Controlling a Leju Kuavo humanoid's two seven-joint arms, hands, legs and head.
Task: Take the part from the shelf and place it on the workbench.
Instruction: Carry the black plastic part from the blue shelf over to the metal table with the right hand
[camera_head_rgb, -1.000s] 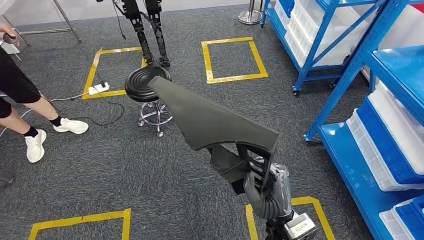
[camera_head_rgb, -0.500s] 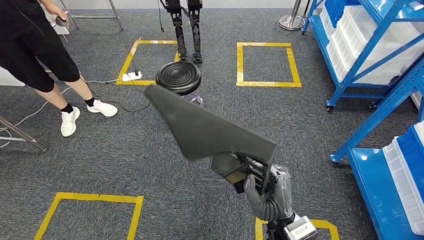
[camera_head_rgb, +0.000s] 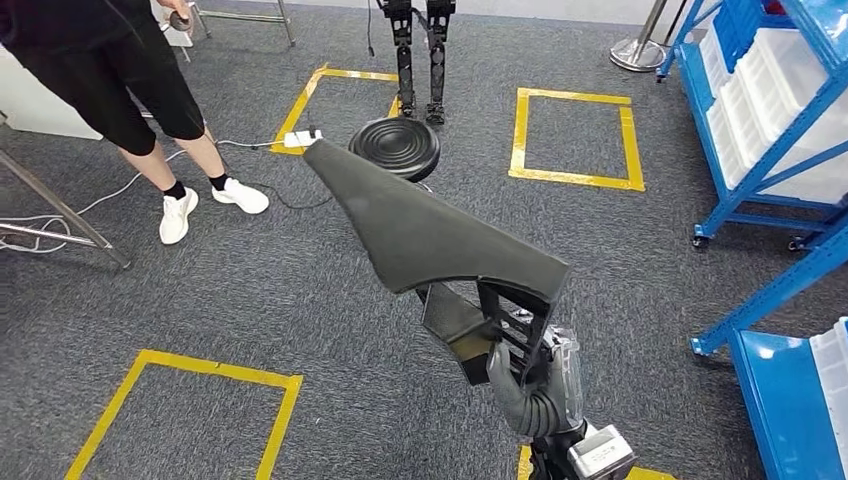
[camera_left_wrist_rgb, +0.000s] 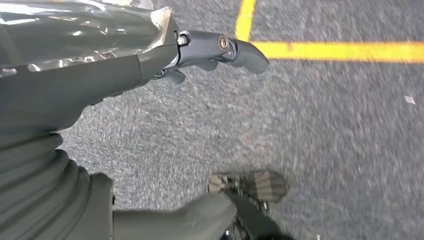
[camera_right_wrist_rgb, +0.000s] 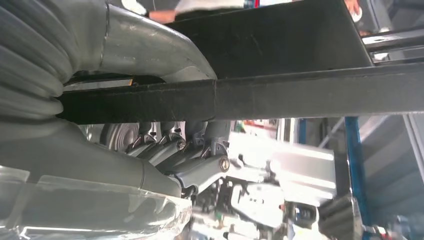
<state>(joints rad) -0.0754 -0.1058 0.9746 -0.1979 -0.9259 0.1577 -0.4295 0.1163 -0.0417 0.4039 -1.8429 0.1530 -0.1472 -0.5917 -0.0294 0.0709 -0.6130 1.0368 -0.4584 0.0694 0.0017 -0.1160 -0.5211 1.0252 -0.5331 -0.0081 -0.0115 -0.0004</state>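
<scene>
One part in hand: the right hand (camera_head_rgb: 535, 385) grips the dark part (camera_head_rgb: 430, 230) by the ribbed frame at its lower end.
Right fingers: in the right wrist view the fingers (camera_right_wrist_rgb: 200, 145) are wrapped around a black bar of the part (camera_right_wrist_rgb: 300, 95), clenched on it.
Left hand: the left hand (camera_left_wrist_rgb: 150, 65) hangs over the carpet (camera_left_wrist_rgb: 325, 125); its fingers are open with nothing in them.
Part position: held in the air in front of the robot, above the floor, touching nothing else.
Long axis: runs from the right hand up and away to the robot's left, ending in a narrow tip near the black stool (camera_head_rgb: 394, 147).
Nearer hand: the right; the part is already in it.
Step, as a judgement: carrying; the bench is yet to be reached, so placing is not yet possible.
Floor: grey carpet (camera_head_rgb: 300, 300) with yellow tape squares (camera_head_rgb: 575, 140).
Room: blue shelf (camera_head_rgb: 760, 130) with white bins to the right; a person (camera_head_rgb: 130, 80) stands ahead to the left; cables and a power strip (camera_head_rgb: 300, 138) lie near the stool.
Risk: the long tip could strike the stool or the person.
</scene>
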